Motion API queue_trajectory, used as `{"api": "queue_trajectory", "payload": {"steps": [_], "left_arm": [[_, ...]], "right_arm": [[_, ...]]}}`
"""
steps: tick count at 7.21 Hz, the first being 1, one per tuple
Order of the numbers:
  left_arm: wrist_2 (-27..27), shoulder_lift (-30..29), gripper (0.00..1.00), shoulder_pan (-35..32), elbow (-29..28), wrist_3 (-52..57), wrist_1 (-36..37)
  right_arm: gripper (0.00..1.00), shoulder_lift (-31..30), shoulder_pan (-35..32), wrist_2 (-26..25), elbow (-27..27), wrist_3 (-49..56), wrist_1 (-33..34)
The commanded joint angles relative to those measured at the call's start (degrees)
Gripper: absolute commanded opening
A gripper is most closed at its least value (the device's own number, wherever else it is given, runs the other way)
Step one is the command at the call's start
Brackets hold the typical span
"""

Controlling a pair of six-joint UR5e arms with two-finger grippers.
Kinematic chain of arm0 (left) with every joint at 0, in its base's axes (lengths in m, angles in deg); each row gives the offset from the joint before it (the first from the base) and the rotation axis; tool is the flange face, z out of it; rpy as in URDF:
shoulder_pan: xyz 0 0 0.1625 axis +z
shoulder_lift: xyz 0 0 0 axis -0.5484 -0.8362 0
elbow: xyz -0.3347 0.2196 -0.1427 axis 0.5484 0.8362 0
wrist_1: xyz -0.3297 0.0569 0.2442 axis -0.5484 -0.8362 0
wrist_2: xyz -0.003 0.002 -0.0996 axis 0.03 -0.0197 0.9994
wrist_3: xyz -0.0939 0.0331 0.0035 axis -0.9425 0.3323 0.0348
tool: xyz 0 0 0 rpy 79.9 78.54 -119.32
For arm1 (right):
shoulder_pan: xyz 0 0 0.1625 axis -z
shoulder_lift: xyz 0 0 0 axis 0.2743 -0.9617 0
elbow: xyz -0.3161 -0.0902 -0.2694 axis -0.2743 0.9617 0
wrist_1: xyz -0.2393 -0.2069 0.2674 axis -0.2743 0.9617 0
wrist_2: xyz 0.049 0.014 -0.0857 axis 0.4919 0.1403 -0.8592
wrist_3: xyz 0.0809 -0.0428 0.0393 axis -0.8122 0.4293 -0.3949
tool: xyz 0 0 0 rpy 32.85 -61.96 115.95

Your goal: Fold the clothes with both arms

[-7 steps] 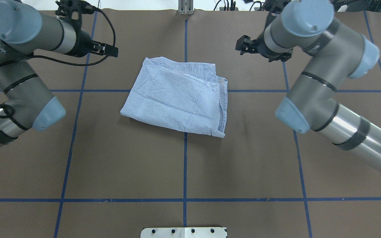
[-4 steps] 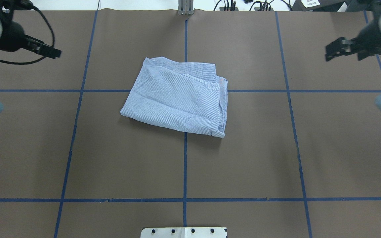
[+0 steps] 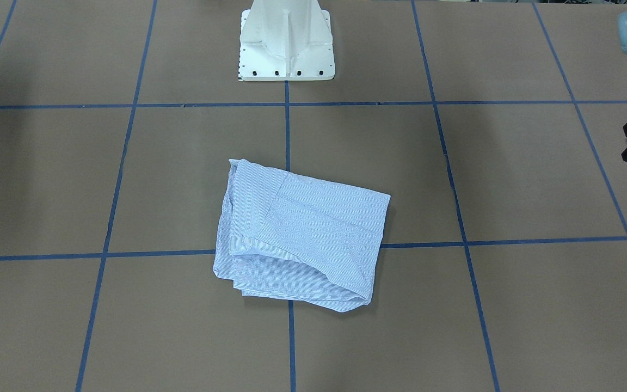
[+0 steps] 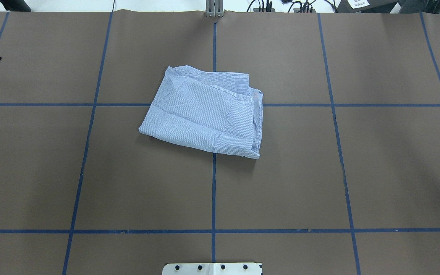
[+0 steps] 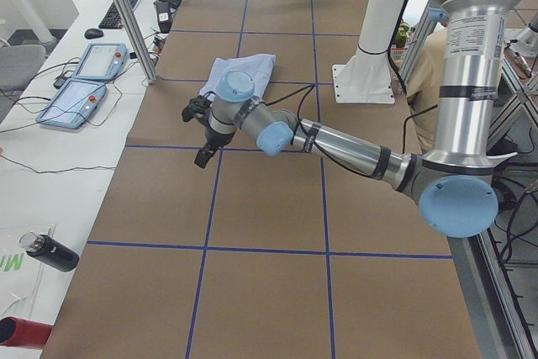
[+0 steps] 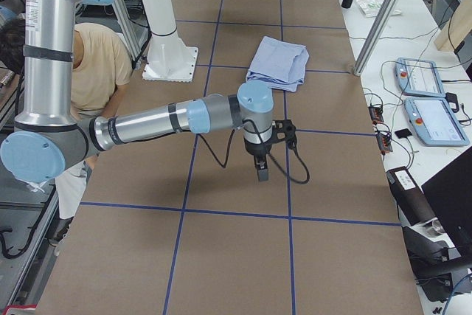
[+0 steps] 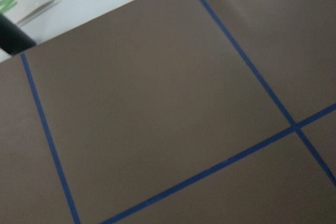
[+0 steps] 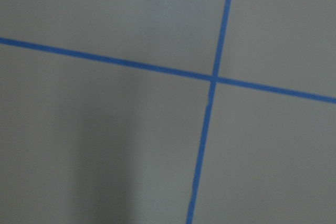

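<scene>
Over the bench (image 4: 319,172) the overhead view has opened up. A second ago both arms filled its upper corners, close on either side of the shirt (image 4: 201,118); now only a black tip shows at its left edge. In the side views we find the left arm (image 5: 336,142) stretched high toward its own end of the bench and the right arm (image 6: 147,127) toward the other end, each well apart from the cloth. The shirt has not shifted between the frames. It lies as a compact, slightly skewed rectangle over the crossing of the blue tape lines (image 4: 214,191), its layered edges on the robot's right, with nothing touching it. We judge that the last fold is made and the arms are clearing away, so the task looks finished or very nearly so. Whether the jaws are spread or pressed together we cannot tell: the left pair is cut by the frame edge, the right pair shows only small in a side view, and neither holds any cloth
</scene>
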Motion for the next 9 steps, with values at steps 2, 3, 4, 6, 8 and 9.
{"api": "queue_trajectory", "payload": {"steps": [2, 3, 4, 6, 8, 9], "left_arm": [[1.9, 4.5, 1.0, -8.2, -5.8, 7.7, -1.8], [3.4, 5.8, 1.0, -8.2, -7.0, 8.0, 0.8], [6.0, 5.0, 1.0, -8.3, -5.7, 7.6, 9.9], [6.5, 2.7, 1.0, -8.4, -4.3, 7.9, 20.6], [5.8, 2.3, 1.0, -8.2, -3.5, 7.9, 19.9], [5.9, 2.6, 1.0, -8.2, -3.9, 7.9, 18.8]], "right_arm": [[1.0, -3.5, -1.2, 0.2, 4.6, 2.0, 0.0], [1.0, -3.1, -1.1, 1.4, 4.7, 1.9, -0.1], [1.0, -2.6, -1.1, 1.7, 4.5, 1.9, -0.1], [1.0, -2.7, -1.1, 1.9, 4.2, 2.0, -0.1], [1.0, -2.9, -1.1, 2.2, 5.1, 2.5, -0.1], [1.0, -3.4, -1.2, 2.2, 4.9, 2.7, -0.2]]}}
